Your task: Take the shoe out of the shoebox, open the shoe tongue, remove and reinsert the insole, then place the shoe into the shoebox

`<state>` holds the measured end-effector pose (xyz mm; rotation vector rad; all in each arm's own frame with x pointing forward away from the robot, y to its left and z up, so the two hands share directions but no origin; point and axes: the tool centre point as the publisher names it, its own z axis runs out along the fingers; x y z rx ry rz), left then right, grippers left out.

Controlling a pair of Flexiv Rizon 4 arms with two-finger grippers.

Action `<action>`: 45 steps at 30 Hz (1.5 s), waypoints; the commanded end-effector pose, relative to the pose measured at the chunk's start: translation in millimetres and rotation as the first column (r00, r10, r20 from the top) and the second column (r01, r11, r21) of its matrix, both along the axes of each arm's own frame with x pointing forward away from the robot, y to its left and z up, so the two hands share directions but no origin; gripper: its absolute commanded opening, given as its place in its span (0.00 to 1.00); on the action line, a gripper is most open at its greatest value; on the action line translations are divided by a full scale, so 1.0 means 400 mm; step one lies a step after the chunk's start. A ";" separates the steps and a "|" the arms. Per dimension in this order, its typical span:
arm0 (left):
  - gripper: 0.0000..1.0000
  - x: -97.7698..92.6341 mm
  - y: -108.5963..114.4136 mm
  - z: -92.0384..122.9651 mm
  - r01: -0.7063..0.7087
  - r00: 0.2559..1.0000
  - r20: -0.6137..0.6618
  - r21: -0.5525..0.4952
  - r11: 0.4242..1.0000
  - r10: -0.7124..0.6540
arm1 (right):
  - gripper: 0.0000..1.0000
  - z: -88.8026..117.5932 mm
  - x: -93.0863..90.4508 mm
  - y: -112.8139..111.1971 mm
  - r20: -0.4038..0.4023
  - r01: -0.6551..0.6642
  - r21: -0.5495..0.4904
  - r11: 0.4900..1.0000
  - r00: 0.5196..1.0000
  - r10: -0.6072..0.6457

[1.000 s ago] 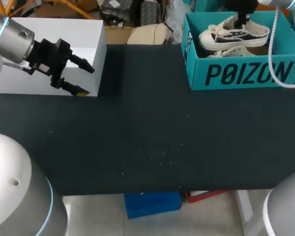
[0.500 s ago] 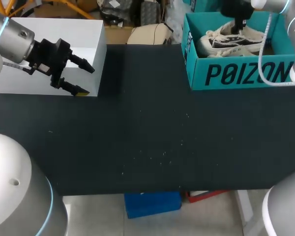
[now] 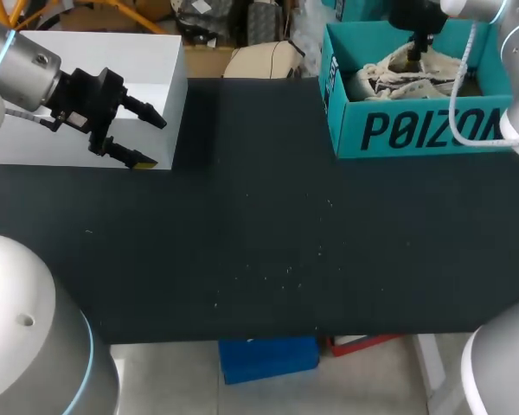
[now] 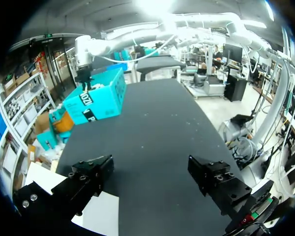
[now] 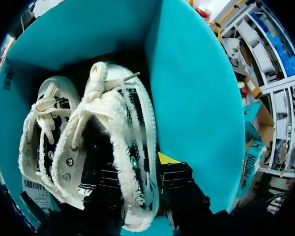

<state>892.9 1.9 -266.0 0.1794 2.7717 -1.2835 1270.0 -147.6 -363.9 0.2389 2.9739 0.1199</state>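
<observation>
Shoe (image 5: 113, 147) judged light, soft canvas; collar wall being released by right gripper (image 5: 140, 194) fingers inside shoebox (image 5: 196, 98); left gripper (image 4: 151, 169) fingers spread, empty

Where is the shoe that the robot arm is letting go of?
In the head view the shoe lies inside the teal shoebox at the table's far right corner, beside a second shoe, with the right arm's fingers opening to let go of its side.

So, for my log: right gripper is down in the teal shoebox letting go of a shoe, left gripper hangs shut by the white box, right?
Not quite. The left gripper hangs open by the white box, fingers wide apart, as the left wrist view shows. The right gripper is down in the teal shoebox letting go of a shoe.
</observation>
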 end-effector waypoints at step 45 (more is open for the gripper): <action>1.00 -0.002 -0.002 -0.002 -0.004 1.000 0.002 0.003 1.000 0.004 | 0.35 0.398 -0.697 0.312 0.156 0.115 -0.096 0.989 0.983 -0.100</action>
